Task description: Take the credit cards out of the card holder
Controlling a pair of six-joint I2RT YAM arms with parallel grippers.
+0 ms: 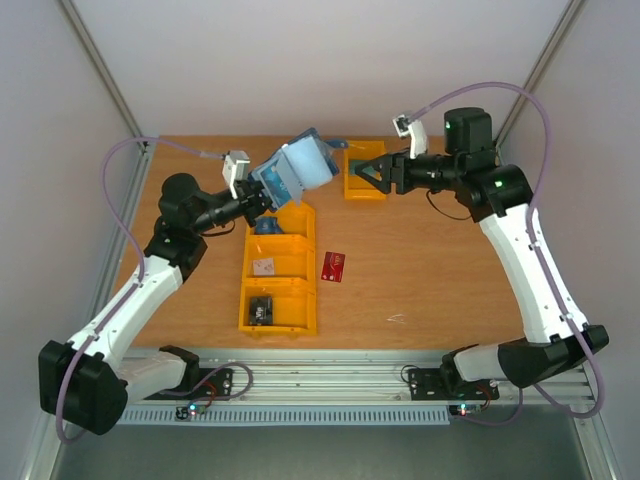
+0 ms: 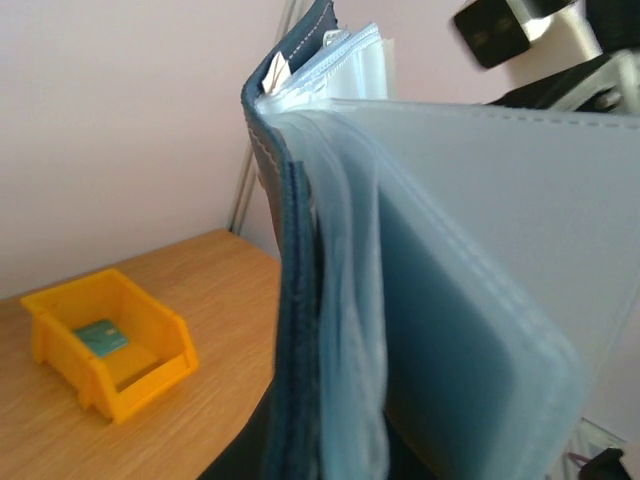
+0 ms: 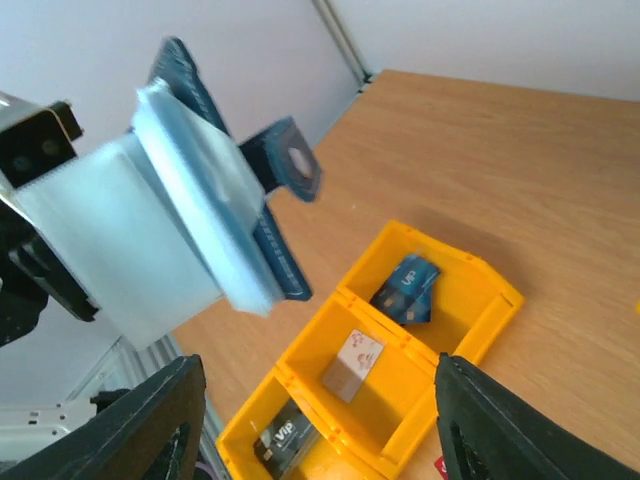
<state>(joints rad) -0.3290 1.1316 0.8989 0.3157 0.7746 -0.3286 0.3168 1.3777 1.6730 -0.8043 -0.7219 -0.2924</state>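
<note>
Left pincer [image 1: 262, 198] clamps the card holder [image 1: 300, 168]; right pincer [image 1: 372, 172] gapes empty beside it. It should enter one pocket [image 2: 470, 300] squarely, pulling straight out.

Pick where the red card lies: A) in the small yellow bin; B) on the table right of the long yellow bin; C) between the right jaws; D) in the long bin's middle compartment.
B: the red card lies flat just right of the long yellow bin, outside it.
</note>
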